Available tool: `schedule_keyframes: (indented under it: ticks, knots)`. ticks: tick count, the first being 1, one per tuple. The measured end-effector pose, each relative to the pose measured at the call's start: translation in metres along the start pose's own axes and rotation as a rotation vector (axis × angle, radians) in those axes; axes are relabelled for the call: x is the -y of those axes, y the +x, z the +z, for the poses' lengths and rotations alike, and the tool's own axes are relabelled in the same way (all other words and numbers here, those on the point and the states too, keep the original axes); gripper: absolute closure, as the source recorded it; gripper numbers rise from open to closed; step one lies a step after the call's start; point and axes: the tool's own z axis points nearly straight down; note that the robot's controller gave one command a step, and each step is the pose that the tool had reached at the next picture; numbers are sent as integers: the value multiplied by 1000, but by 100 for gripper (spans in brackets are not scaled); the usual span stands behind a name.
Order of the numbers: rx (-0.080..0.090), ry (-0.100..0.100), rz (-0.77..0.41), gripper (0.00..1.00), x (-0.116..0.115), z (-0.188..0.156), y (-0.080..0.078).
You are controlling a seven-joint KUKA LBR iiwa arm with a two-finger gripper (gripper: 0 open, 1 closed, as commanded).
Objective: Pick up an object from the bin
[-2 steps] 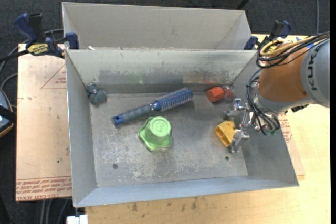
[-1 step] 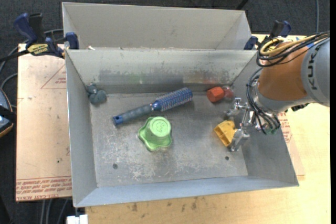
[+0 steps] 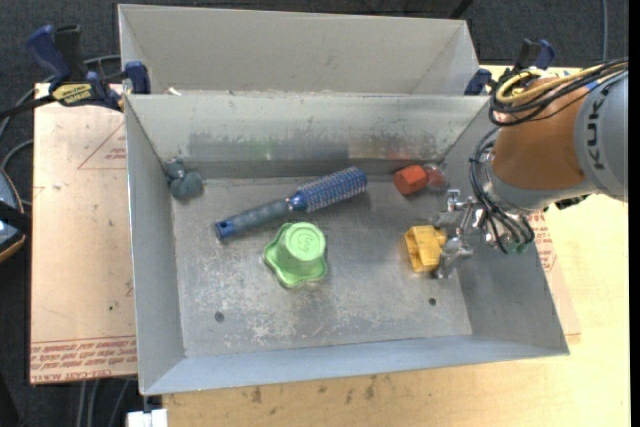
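My gripper [image 3: 450, 233] is low at the right side of the bin, reaching in from the right. It is open, its two silvery fingers spread front to back. Just left of it lies a small yellow block [image 3: 423, 248] on the bin floor, close against the nearer finger and not between the fingers. A small red-orange lump [image 3: 411, 180] rests a little behind the gripper, by the back wall.
A blue hairbrush [image 3: 296, 202] lies slantwise across the middle of the bin. A green fluted cup [image 3: 298, 254] stands just in front of it. A small grey knob [image 3: 184, 183] sits in the back left corner. The arm's orange-covered wrist hangs over the right wall.
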Motion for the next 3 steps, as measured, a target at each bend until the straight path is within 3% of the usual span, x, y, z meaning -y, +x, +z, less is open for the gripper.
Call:
schedule_keyframes:
  ticks: [3]
  knots:
    - [-5,-1,0,100,0,-80,-5]
